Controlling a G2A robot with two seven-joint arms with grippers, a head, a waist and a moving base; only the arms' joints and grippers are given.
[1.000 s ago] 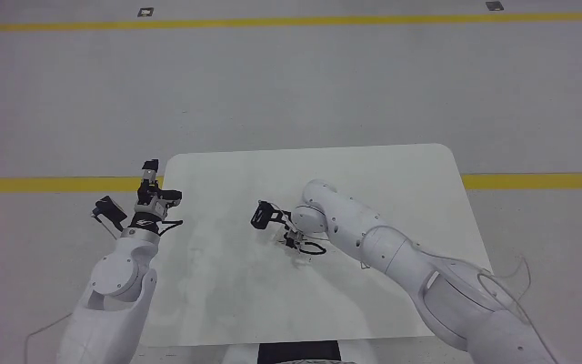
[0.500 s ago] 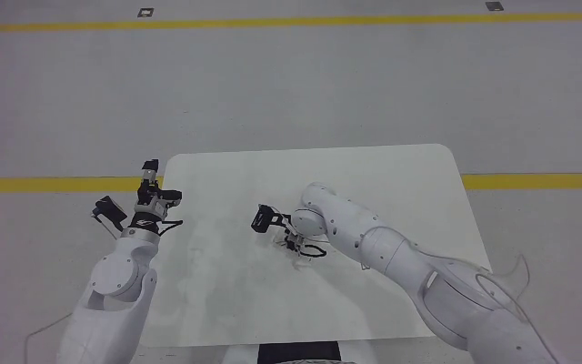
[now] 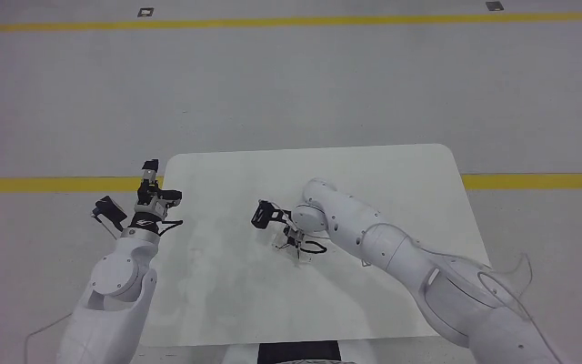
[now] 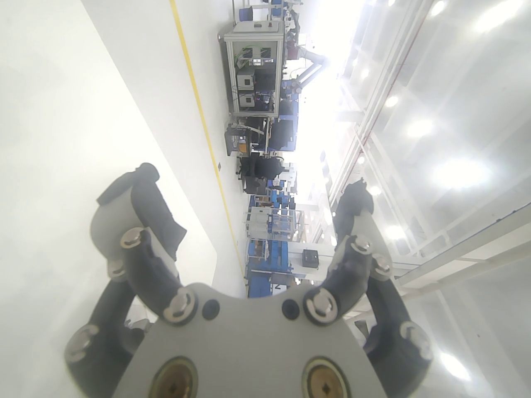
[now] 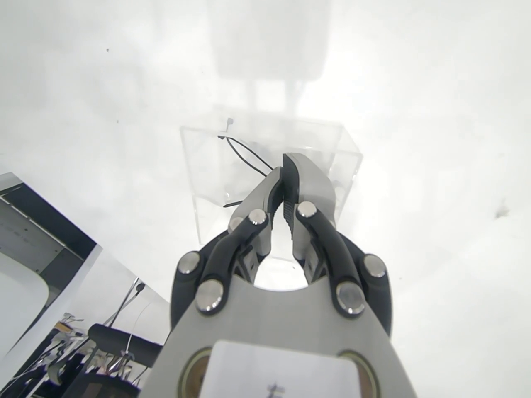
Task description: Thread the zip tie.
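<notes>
White worktop [image 3: 400, 182] carries a clear box [image 5: 348, 146] near its centre. The right arm [image 3: 364, 237] hangs over it, and the right jaws are pinched together on the black zip tie [image 5: 244, 157] at the box. At nine o'clock, by the worktop's edge, the left arm [image 3: 123, 273] is raised, with the left jaws spread wide apart.

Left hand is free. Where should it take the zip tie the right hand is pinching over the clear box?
Probably the free end of the zip tie sticking out beyond the shut right hand, over the clear box. Bring the open left hand in from the side opposite the right hand, closing across the thin strap.
</notes>
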